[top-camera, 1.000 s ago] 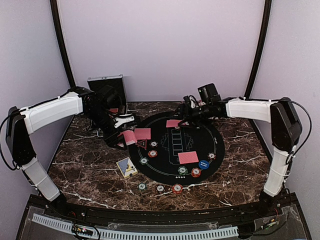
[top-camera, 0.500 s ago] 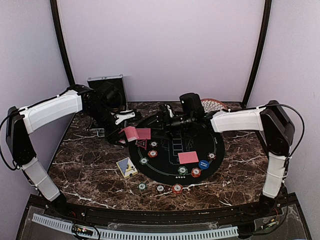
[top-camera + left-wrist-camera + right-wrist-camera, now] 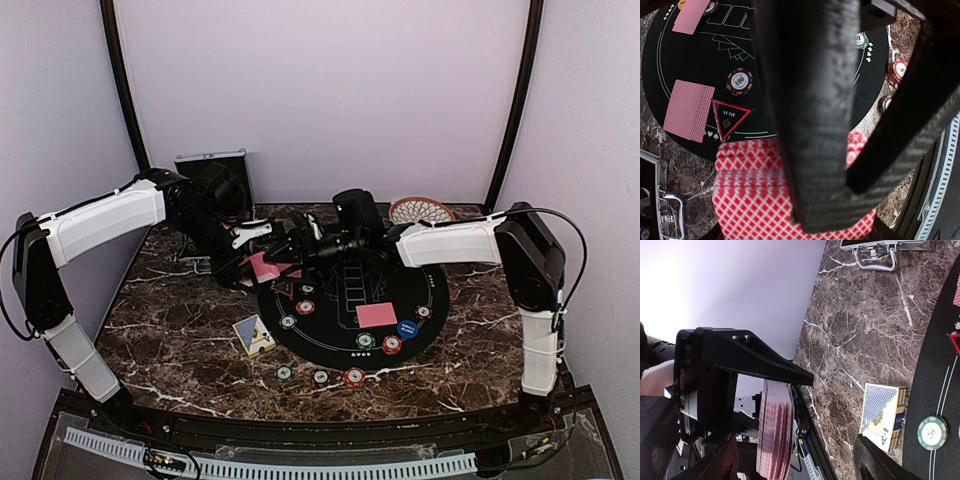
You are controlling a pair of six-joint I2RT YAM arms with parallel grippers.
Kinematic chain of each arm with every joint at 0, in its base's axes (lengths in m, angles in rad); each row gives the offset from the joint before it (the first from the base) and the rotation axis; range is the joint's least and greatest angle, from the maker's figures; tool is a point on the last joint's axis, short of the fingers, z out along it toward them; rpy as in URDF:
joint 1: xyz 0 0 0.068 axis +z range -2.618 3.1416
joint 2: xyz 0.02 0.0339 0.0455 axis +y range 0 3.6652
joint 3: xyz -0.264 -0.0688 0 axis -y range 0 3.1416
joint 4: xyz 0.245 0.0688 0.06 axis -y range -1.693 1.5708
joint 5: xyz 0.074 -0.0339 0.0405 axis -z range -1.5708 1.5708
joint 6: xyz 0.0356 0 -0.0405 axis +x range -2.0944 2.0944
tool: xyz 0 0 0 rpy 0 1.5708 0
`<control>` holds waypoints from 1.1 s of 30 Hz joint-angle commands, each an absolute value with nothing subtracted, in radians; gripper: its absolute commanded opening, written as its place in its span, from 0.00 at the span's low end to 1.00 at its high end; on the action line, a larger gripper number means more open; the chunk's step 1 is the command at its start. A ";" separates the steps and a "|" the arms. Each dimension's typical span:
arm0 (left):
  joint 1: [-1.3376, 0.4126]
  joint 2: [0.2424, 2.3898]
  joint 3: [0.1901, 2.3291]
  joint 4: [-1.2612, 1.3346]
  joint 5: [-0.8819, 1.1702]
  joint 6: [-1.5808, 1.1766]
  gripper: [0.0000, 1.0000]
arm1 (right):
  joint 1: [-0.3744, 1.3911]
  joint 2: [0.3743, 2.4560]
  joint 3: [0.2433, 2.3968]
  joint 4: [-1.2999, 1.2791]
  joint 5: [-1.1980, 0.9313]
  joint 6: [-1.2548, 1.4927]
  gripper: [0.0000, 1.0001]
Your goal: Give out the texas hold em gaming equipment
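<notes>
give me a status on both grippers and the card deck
Left gripper shut on card deck. Right gripper open, facing the deck, not gripping it. Nothing seen between them; triangle marker and a chip lie on the mat below.

Silver case (image 3: 210,163) back left; woven dish (image 3: 421,210) back right; blue card box (image 3: 254,335) on marble table (image 3: 170,345), just beside black mat (image 3: 330,322).

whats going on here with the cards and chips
The left gripper is shut on a deck of red-backed cards, holding it above the far-left edge of the round black mat. The right gripper is open right beside that deck, probably about to draw a card. Three dealt cards lie face down on the mat, with a triangle marker and several chips around them.
</notes>
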State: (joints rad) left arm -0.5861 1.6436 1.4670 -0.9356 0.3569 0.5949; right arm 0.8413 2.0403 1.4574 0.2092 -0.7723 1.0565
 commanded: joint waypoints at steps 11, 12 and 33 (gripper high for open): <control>-0.592 1.628 1.463 -0.932 0.381 0.606 0.00 | 0.878 2.156 1.598 0.249 -0.823 1.084 0.80; -0.593 1.628 1.460 -0.933 0.382 0.607 0.00 | 0.880 2.163 1.604 0.249 -0.824 1.088 0.80; -0.600 1.602 1.430 -0.933 0.362 0.617 0.00 | 0.863 2.206 1.549 0.285 -0.860 1.130 0.75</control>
